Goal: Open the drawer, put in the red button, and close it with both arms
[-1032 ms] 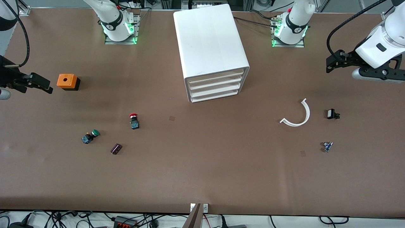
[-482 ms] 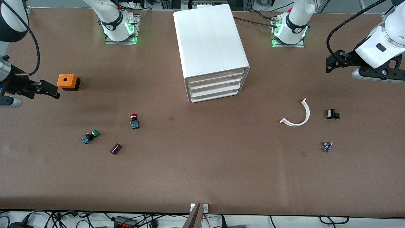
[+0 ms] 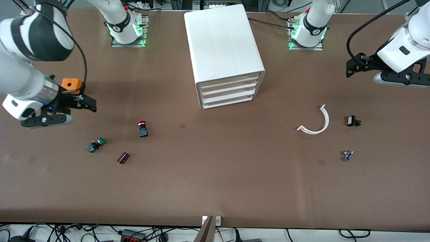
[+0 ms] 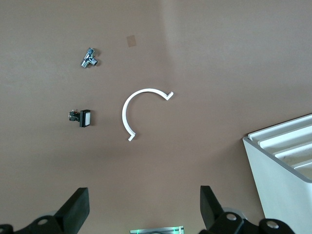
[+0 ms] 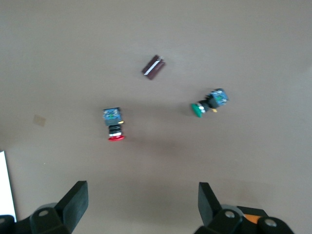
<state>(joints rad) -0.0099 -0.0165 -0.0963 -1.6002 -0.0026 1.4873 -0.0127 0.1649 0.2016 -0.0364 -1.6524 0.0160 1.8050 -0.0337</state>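
Right gripper (image 3: 88,103), fingers spread wide and empty, has swung in over the table toward the red button (image 3: 142,128) lying nearer the camera; left gripper (image 3: 351,68) waits open; drawer (image 3: 227,88) shut.

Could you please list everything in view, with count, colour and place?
cabinet: 1, white, table middle, four drawers shut
red button: 1, nearer the camera than the orange box
green button: 1, beside the red button
orange box: 1, under the right arm
dark block: 1, maroon, nearest the camera
curved strip: 1, white, toward the left arm's end
black part: 1, beside the strip
metal part: 1, bluish
right gripper: open
left gripper: open, waiting
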